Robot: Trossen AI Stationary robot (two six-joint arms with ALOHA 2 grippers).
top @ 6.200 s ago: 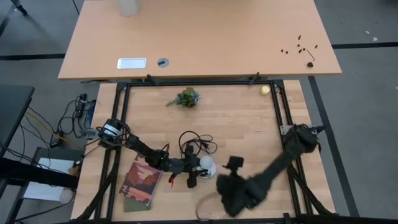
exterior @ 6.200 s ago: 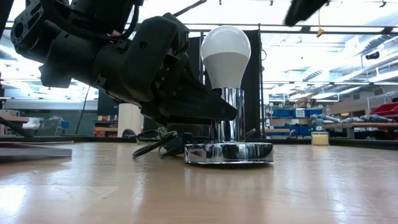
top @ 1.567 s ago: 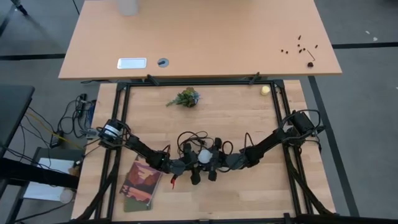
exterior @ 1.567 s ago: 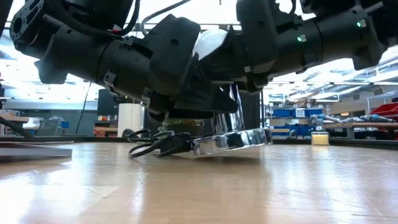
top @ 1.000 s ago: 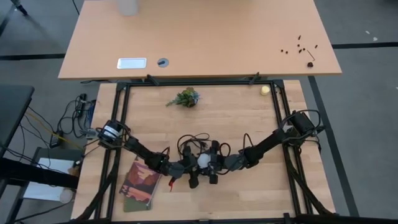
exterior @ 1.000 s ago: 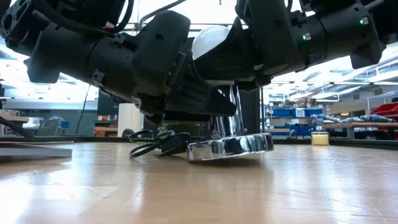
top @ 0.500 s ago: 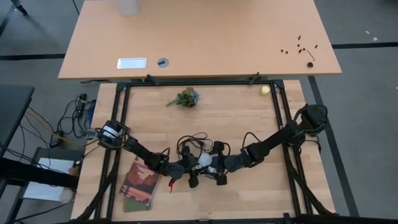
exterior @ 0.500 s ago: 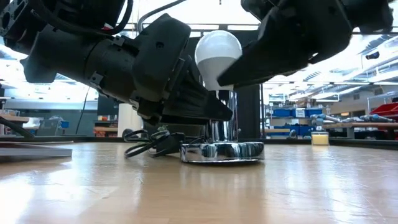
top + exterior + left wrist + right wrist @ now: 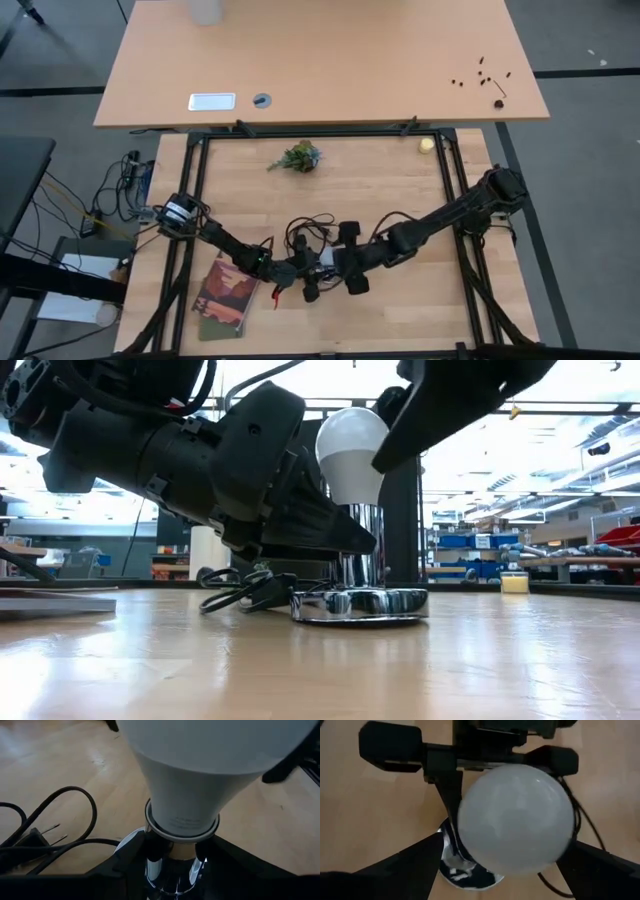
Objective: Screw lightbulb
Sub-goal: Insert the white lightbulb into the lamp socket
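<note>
The white frosted lightbulb (image 9: pixel 352 455) stands upright in a chrome socket whose round base (image 9: pixel 360 605) lies flat on the wooden table near its front middle. It also shows in the high view (image 9: pixel 325 261). A black cord (image 9: pixel 245 585) lies coiled beside the base. My left gripper (image 9: pixel 340 542) reaches in from the table's left and is shut on the socket's stem. My right gripper (image 9: pixel 502 851) is open above the bulb (image 9: pixel 515 822), pointing down, one finger on either side of it. My left gripper pinches the socket's chrome stem (image 9: pixel 170 865) between its two fingers, just below the bulb's neck (image 9: pixel 182 822). The fingers come in about level from the table's left. The socket stands upright with its base on the table. My right gripper: one finger (image 9: pixel 400 425) stands close beside the bulb's upper side; I cannot tell whether it touches.
A book (image 9: pixel 228 290) lies left of the socket, under my left arm. A small plant sprig (image 9: pixel 298 157) and a pale yellow round object (image 9: pixel 427 144) lie near the far edge. A black frame (image 9: pixel 455 180) borders the work area.
A second ago my right gripper enclosed the bulb and the socket base was tipped, one side off the table. My right gripper has come off the bulb, turned and risen. The base has settled flat. My left gripper has kept its hold on the stem.
</note>
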